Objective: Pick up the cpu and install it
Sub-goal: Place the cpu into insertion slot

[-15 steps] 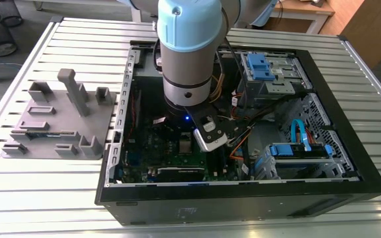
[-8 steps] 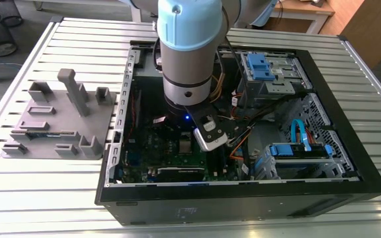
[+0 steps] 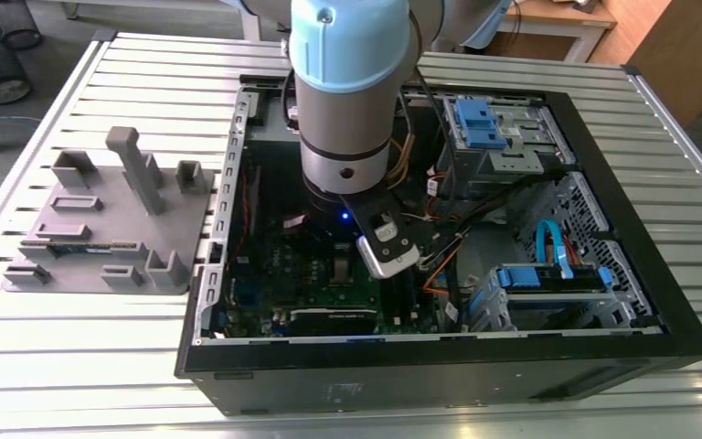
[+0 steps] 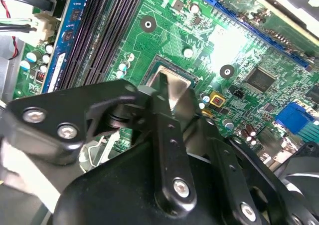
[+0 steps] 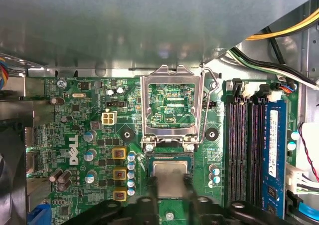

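The open computer case [image 3: 449, 375] is viewed from above and from some distance in the exterior view, with the arm [image 3: 345, 101] at upper centre. The green circuit board [image 5: 89, 110] is faced squarely and closely in the first wrist view, and obliquely, nearer still, in the second wrist view. The cpu [image 5: 169, 169] [image 4: 172, 85] and the memory slots [image 5: 244, 150] [image 4: 99, 30] are shared by both wrist views.

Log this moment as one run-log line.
gripper: over socket | cpu: at socket, beneath gripper | load frame: open
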Motion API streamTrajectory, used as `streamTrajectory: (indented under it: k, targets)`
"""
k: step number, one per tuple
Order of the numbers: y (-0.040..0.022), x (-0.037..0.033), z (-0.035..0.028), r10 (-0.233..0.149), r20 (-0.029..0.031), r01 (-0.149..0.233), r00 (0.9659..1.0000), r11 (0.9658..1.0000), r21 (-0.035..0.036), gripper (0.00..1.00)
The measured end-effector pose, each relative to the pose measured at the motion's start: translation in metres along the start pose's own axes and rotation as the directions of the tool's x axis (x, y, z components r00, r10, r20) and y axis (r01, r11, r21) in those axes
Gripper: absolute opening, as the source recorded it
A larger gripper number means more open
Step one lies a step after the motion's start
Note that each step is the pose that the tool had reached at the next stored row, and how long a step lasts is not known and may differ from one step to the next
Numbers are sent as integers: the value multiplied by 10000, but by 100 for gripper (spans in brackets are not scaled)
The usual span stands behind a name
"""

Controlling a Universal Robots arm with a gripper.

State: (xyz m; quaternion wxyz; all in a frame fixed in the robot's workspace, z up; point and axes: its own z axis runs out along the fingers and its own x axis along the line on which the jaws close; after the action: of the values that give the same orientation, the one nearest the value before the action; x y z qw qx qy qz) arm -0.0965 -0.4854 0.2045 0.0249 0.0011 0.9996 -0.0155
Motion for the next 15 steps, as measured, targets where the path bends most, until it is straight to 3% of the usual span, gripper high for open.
streamTrajectory:
  k: [5, 15]
  targets:
    - [0, 0, -5, 0, 0, 0, 10000, 10000, 0, 13]
    - [0, -24, -3, 34, -2, -34, 10000, 10000, 2, 11]
